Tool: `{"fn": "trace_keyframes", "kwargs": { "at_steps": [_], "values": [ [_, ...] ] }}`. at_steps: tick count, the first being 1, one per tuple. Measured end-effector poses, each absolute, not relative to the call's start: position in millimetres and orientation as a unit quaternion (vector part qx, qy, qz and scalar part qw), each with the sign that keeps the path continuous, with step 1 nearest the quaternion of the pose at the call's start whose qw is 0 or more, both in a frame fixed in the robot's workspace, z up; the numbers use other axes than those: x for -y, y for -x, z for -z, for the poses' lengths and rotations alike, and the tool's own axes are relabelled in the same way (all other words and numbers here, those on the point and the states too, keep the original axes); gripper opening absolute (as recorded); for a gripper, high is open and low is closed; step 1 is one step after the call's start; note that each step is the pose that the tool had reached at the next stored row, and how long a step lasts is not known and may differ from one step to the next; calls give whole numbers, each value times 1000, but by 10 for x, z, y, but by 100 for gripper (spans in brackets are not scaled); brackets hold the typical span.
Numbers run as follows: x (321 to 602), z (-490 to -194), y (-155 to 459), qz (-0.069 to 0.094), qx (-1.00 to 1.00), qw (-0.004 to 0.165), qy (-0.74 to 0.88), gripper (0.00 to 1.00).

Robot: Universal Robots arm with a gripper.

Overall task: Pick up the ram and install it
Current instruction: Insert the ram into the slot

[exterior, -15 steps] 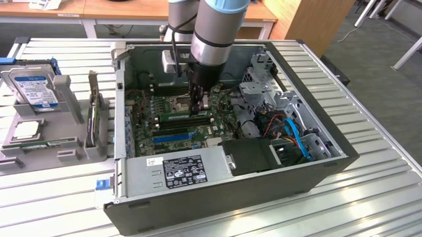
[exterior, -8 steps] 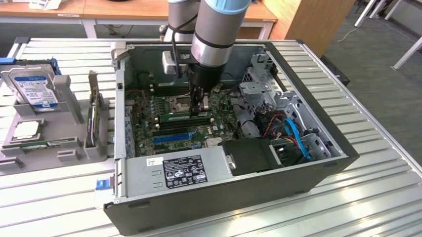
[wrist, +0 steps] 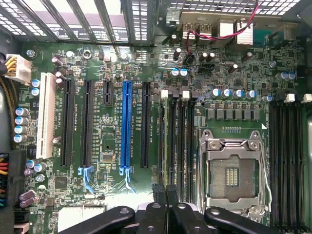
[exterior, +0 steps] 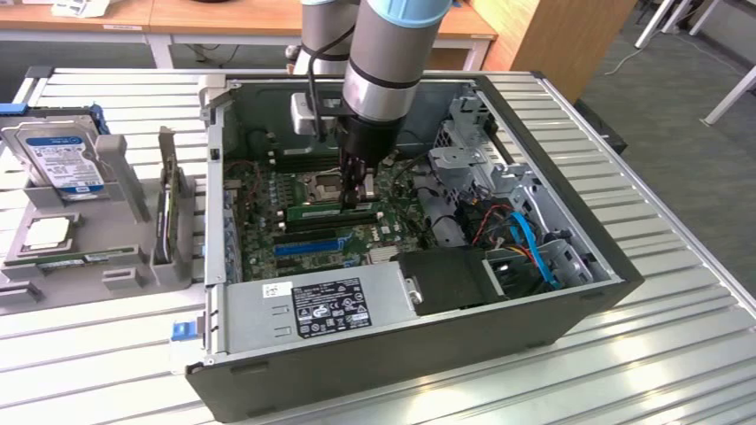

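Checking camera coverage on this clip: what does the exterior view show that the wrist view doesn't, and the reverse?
Exterior view: the arm, the open computer case on a slatted metal table, its power supply, blue cables, and a hard drive in a grey holder on that view's left.
Wrist view: a white expansion slot and a row of blue-topped capacitors.
Both: the motherboard, the blue slot, the CPU socket, the ram upright between the fingertips, and the shut gripper over the memory slots.
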State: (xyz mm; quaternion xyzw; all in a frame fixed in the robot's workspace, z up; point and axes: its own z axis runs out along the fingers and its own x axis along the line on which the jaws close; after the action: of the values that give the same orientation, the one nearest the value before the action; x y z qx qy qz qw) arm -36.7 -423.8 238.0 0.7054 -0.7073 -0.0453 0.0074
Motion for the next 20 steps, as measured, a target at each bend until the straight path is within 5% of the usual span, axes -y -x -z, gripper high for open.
{"fn": "trace_keyframes", "kwargs": {
  "at_steps": [20],
  "values": [
    [4238, -2378, 396, 43, 711, 2, -702, 11]
  ]
}}
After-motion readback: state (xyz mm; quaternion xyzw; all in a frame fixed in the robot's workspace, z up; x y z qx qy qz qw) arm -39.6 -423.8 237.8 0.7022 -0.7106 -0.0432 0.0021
